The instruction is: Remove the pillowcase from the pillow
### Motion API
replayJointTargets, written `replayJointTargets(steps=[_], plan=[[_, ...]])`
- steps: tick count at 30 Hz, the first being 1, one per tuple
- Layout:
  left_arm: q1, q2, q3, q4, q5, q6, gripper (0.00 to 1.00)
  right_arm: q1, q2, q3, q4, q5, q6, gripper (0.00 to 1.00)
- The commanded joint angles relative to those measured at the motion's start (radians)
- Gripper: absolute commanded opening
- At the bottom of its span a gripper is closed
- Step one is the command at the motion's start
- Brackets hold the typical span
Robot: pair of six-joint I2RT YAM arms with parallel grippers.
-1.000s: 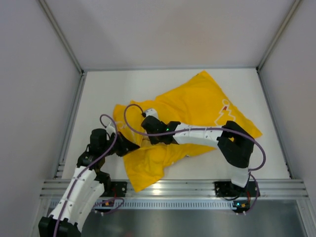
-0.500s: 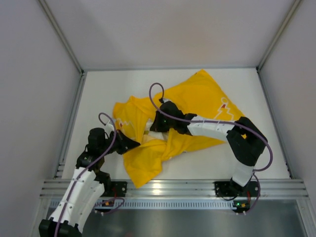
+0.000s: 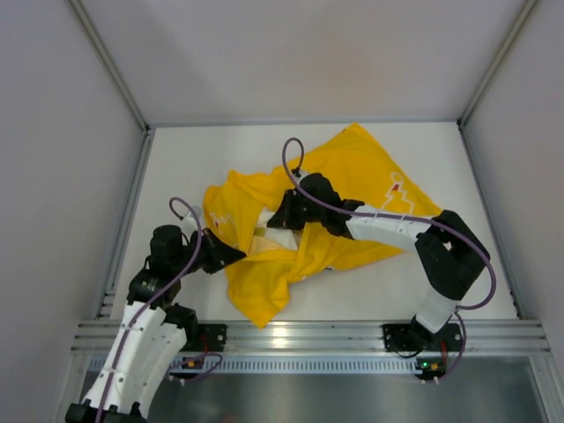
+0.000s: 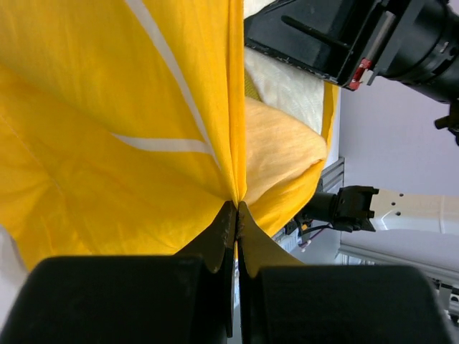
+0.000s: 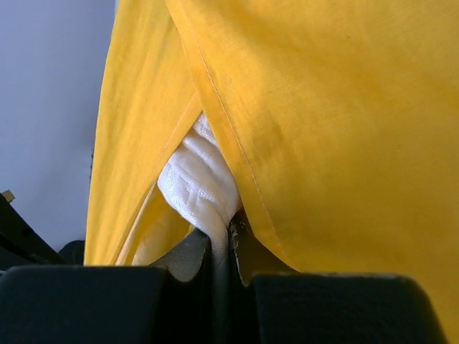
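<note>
The bright yellow pillowcase (image 3: 361,176) lies rumpled across the middle of the white table. A small patch of the cream pillow (image 3: 267,238) shows at its open left end; the rest of it is hidden inside. My left gripper (image 3: 238,256) is shut on the case's near-left edge, and in the left wrist view the thin yellow pillowcase (image 4: 129,143) is pinched at the tips of the left gripper (image 4: 237,206). My right gripper (image 3: 275,222) reaches into the opening. In its wrist view the right gripper (image 5: 228,228) is shut on a bunch of the white quilted pillow (image 5: 197,183), beside the pillowcase hem (image 5: 323,107).
A metal rail (image 3: 308,335) runs along the near edge between the arm bases. Grey walls with aluminium posts (image 3: 123,220) close in the table (image 3: 176,159) at left, right and back. The right arm's black wrist (image 4: 337,36) is close above the left gripper.
The right gripper has moved away from the near edge, pulling the pillow. The left arm has risen a little with the case edge. The opening has widened and cream pillow now shows.
</note>
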Motion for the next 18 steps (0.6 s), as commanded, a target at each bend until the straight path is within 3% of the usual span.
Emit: replayJointTargets(steps=[1,11,15,16,18], plan=[[-0.005,-0.038,0.033,-0.166,0.016,0.044,0.0,-0.045,-0.069,-0.057,0.295,0.02,0.06,0.0],[-0.005,-0.106,-0.014,-0.197,0.005,0.031,0.0,-0.002,-0.056,-0.105,0.358,0.021,0.079,0.0],[-0.005,-0.103,-0.005,-0.205,0.014,0.031,0.35,0.004,-0.045,-0.061,0.317,0.032,0.048,0.0],[-0.005,-0.101,0.007,-0.206,0.021,0.033,0.55,0.006,-0.043,-0.042,0.292,0.041,0.035,0.0],[-0.005,-0.098,0.029,-0.206,0.027,0.037,0.76,0.014,-0.033,-0.026,0.278,0.049,0.024,0.0]])
